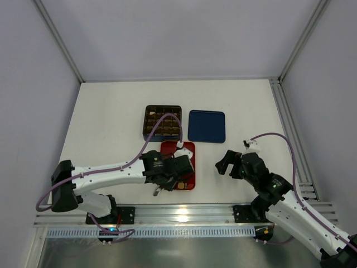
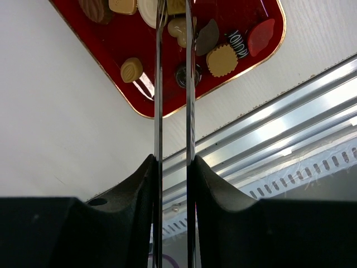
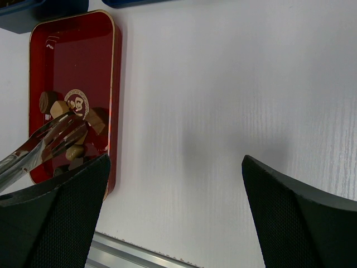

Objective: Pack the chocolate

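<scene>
My left gripper (image 2: 173,163) is shut on a pair of thin metal tongs (image 2: 158,84). Their two blades reach over the near end of the red tray (image 2: 111,42). Several small chocolate pieces lie in that tray. A tan piece (image 2: 179,29) sits between the blades near their tips, and I cannot tell whether it is pinched. Close by are a round tan piece (image 2: 131,69), a scalloped tan one (image 2: 222,60) and a red one (image 2: 260,37). From above, the left gripper (image 1: 167,174) hangs over the tray (image 1: 187,148). My right gripper (image 3: 175,167) stands open over bare table, right of the tray (image 3: 72,61).
A dark brown gridded box (image 1: 163,123) stands behind the red tray, with a flat blue lid (image 1: 206,126) to its right. An aluminium rail (image 1: 184,212) runs along the table's near edge. A purple cable (image 1: 162,125) arcs over the box.
</scene>
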{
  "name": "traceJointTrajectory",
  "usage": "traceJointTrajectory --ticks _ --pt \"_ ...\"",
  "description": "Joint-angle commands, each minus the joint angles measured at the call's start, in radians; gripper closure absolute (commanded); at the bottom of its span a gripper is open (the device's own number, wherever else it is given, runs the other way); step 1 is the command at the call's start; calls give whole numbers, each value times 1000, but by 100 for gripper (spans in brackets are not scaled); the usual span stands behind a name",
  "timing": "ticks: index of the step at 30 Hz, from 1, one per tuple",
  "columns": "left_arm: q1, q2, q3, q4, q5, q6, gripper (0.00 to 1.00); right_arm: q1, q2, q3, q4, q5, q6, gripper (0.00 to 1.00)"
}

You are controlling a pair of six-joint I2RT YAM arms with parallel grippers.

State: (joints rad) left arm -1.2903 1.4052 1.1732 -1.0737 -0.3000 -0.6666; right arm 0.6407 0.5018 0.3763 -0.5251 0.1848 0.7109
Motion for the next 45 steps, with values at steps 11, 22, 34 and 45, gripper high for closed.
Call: traceJointTrajectory --ticks 11,22,34,45 --pt "-1 -49 88 -34 -82 16 70 4 -5 4 10 24 9 0" --pt "6 -35 89 -29 -65 30 63 4 -6 3 10 24 9 0" --pt "3 -94 66 31 79 61 59 2 -8 1 8 24 9 0" --pt "-24 -84 48 47 127 71 60 4 -6 1 7 22 13 0"
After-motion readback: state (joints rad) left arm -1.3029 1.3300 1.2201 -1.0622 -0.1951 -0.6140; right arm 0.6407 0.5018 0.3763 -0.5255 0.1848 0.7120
